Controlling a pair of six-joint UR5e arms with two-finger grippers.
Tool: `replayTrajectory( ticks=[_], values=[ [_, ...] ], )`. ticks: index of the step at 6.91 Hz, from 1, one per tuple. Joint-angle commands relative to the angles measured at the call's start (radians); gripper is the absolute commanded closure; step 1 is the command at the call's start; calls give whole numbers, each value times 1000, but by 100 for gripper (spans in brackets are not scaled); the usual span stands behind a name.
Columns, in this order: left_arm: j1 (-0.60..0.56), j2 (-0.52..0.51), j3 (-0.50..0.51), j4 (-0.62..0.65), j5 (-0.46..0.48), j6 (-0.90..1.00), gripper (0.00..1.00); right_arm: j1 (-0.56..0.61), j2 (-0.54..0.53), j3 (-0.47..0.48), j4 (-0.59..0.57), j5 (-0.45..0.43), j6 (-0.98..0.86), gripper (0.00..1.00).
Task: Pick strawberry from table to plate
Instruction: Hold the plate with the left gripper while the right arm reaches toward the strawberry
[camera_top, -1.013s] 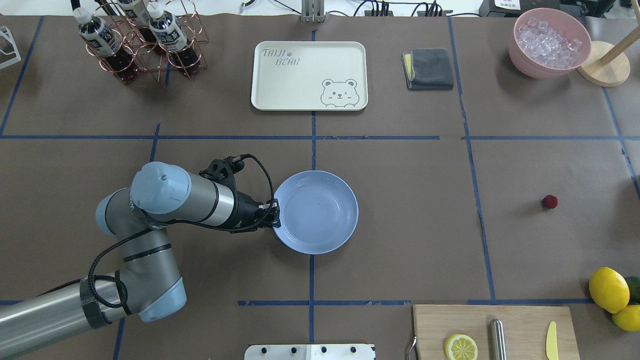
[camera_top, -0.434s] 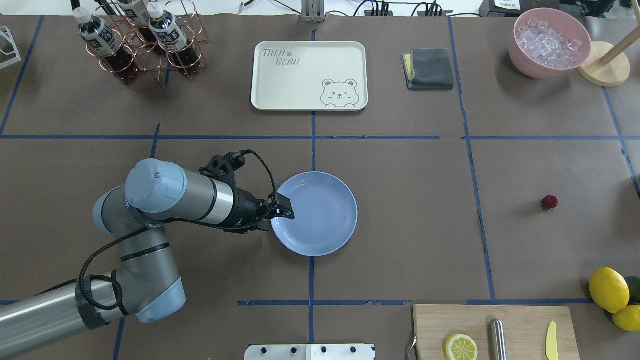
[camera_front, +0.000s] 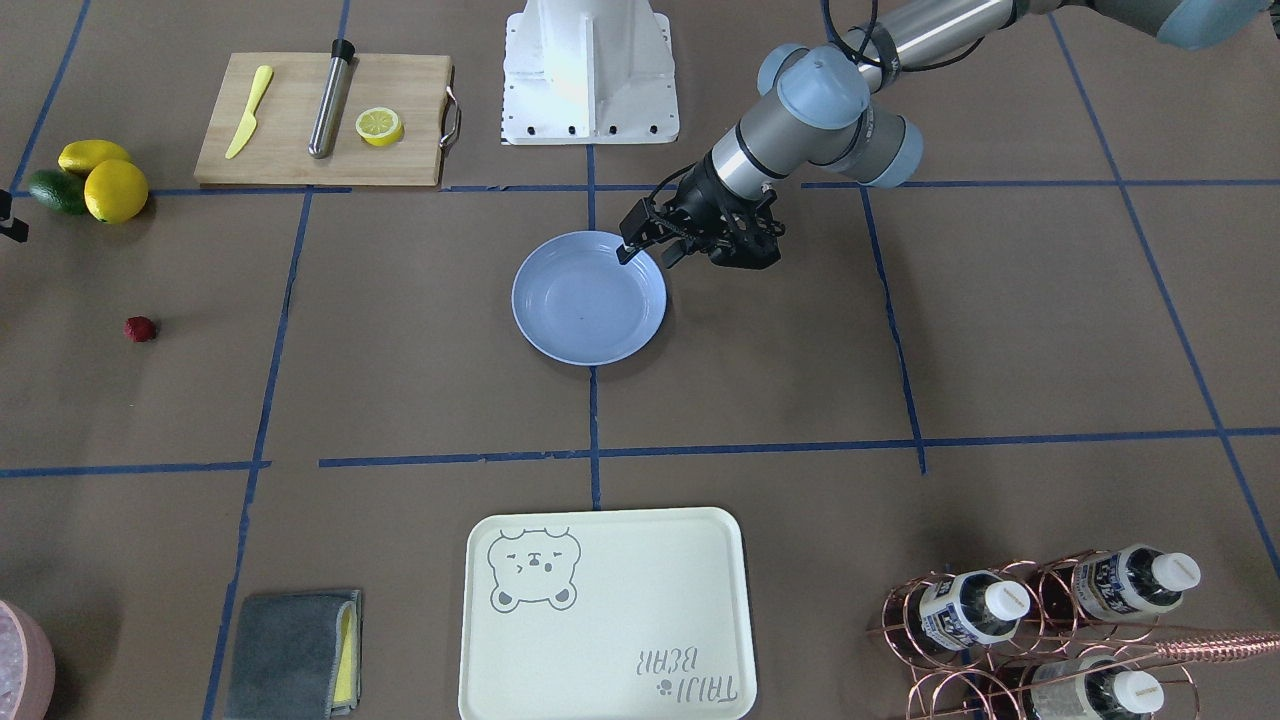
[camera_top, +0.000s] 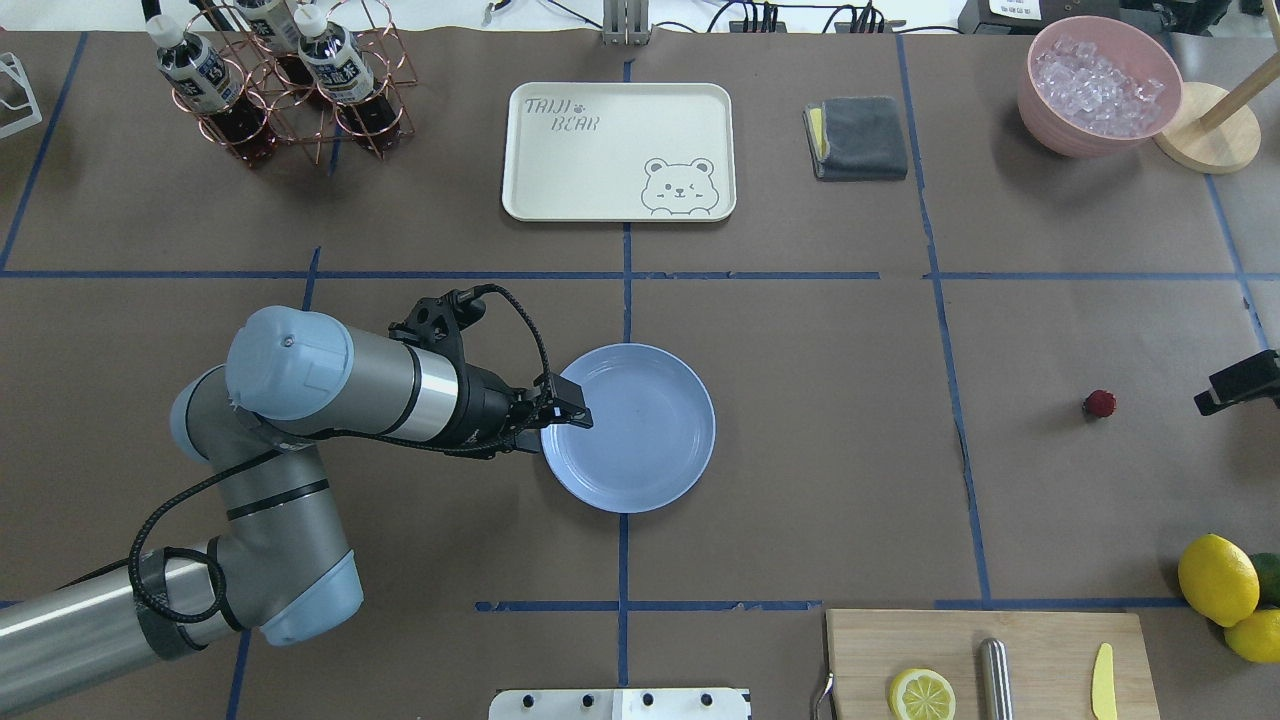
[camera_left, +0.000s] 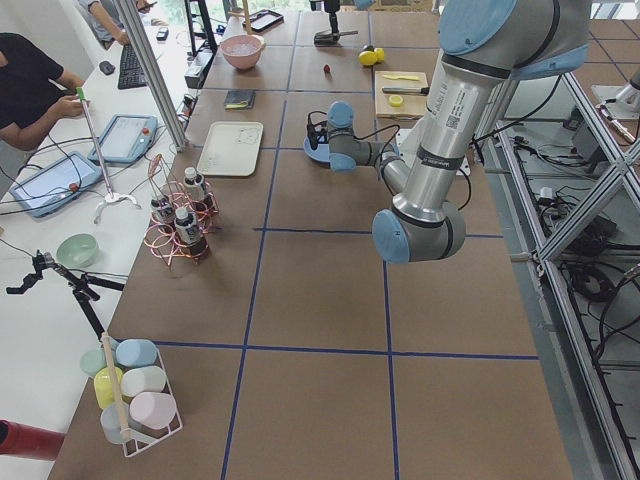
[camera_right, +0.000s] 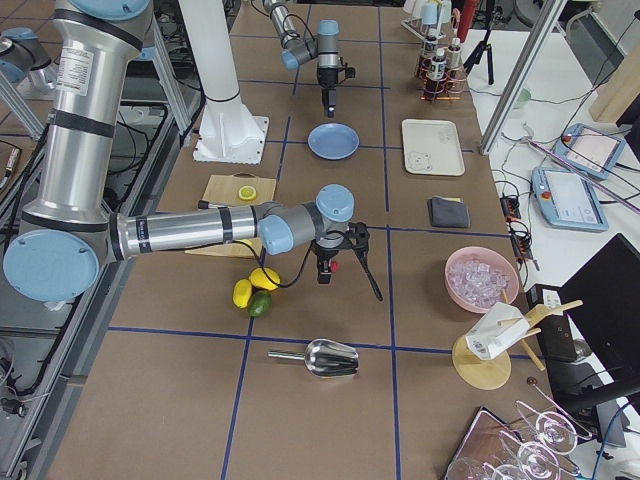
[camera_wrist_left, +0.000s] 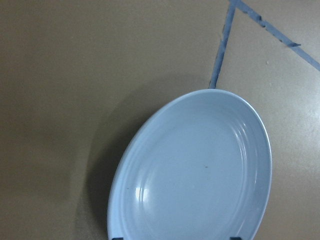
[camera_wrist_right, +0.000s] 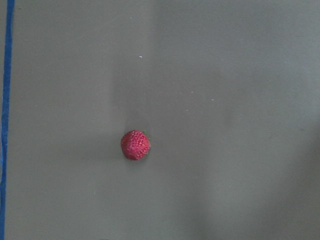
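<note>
Strawberry lies near right hand, apart.

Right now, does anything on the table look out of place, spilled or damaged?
Nothing is spilled or damaged. Only the strawberry looks stray: it lies alone on the table, far to the side of the empty plate.

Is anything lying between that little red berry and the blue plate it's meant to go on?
Nothing visible. Only bare table with a blue tape line lies between the strawberry and the plate.
</note>
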Motion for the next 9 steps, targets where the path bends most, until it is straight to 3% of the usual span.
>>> replayTrajectory(
  ticks=[1,4,6,7,9],
  values=[
    [-1,8,-17,0,0,-2,21,-185,28,-18,182,-162,328,0],
    [-1,10,-24,0,0,-4,20,-215,59,-67,187,-245,369,0],
    [-1,11,-24,0,0,-5,19,-227,128,-137,187,-247,374,1],
    [-1,11,-24,0,-1,-5,19,-227,135,-156,187,-247,374,6],
    [-1,11,-23,0,-1,-2,19,-240,142,-182,189,-249,372,8]
  ],
)
